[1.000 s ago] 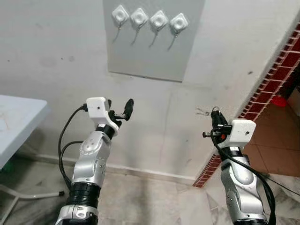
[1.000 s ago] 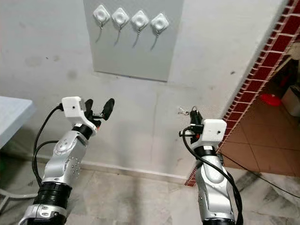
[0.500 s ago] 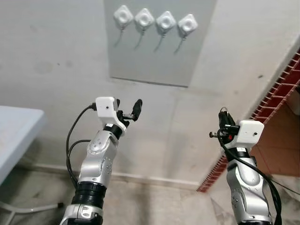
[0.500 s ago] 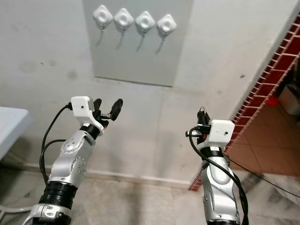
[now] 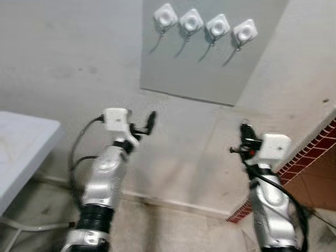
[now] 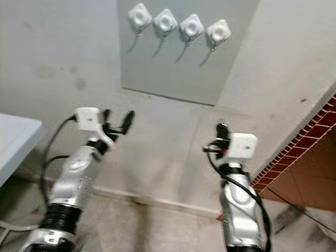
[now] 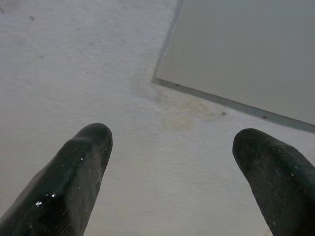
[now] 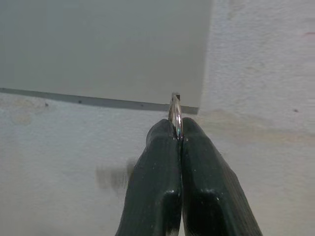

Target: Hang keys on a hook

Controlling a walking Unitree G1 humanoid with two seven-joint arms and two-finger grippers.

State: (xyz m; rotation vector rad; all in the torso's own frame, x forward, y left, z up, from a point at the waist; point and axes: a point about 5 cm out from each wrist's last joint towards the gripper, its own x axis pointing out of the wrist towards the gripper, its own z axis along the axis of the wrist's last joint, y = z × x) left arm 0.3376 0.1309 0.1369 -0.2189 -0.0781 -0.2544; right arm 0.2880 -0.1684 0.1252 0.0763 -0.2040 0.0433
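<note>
**Key ring pinched in the right gripper, below the hook panel**

No brand, label or writing can be read anywhere.

The right gripper [image 8: 176, 135] has its fingers [image 8: 206, 182] pressed together on a thin silver key ring [image 8: 175, 115]. The ring stands edge-on between the tips and juts a little past them, its long axis running along the fingers, pointing toward the wall. It looks like a slim, bright metal loop; any keys on it cannot be made out. In the head views the right gripper [image 6: 221, 131] is raised in front of the wall, below and to the right of a grey panel [image 6: 173, 68].

On the panel's upper part sit four white hooks [image 6: 179, 23] in a row, each a white square pad with a thin curved wire hanging down.

The left gripper [image 6: 118, 122] is raised below the panel's left corner, fingers [image 7: 78, 172] spread wide apart with nothing between them.

A white tabletop [image 5: 21, 142] lies at the far left.
</note>
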